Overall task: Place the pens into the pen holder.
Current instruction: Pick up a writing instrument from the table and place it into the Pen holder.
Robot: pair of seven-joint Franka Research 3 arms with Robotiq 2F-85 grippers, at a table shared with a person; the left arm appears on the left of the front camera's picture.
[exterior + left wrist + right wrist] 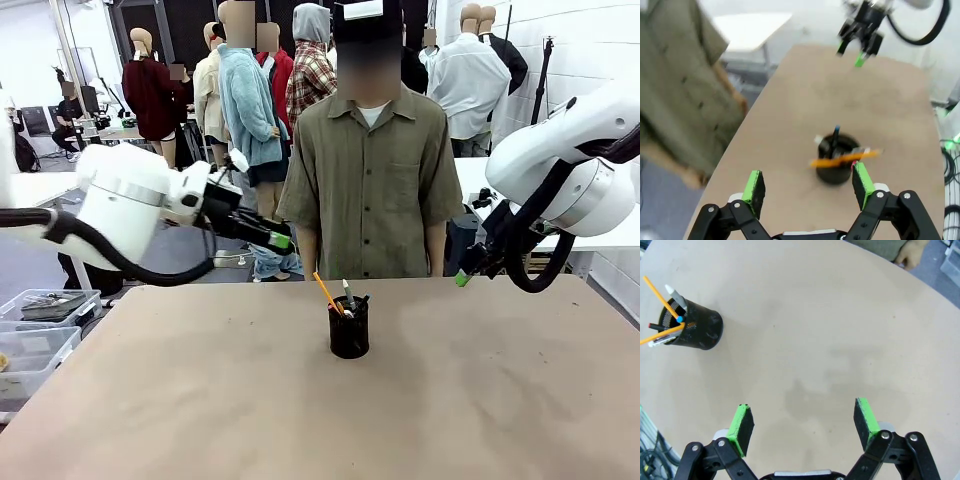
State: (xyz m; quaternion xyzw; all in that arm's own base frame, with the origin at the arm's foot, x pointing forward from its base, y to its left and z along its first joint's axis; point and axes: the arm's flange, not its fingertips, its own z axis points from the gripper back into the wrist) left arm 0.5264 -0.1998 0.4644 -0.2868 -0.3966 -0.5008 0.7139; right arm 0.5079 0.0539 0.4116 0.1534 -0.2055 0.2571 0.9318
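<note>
The black mesh pen holder (349,335) stands near the middle of the table, in front of the person. An orange pencil (326,290) and a silver-white pen (347,292) lean out of it. My left gripper (283,241) hangs open and empty above the table, left of the holder and higher. In the left wrist view my gripper (808,182) looks down on the holder (835,175), the orange pencil (845,159) and a dark blue marker (835,135). My right gripper (465,273) is raised at the right, open (803,425), far from the holder (702,332).
A person (370,170) stands at the far edge, one hand (912,252) by the side. Clear plastic bins (40,335) sit off the table's left edge. The bare tan tabletop (480,400) spreads around the holder.
</note>
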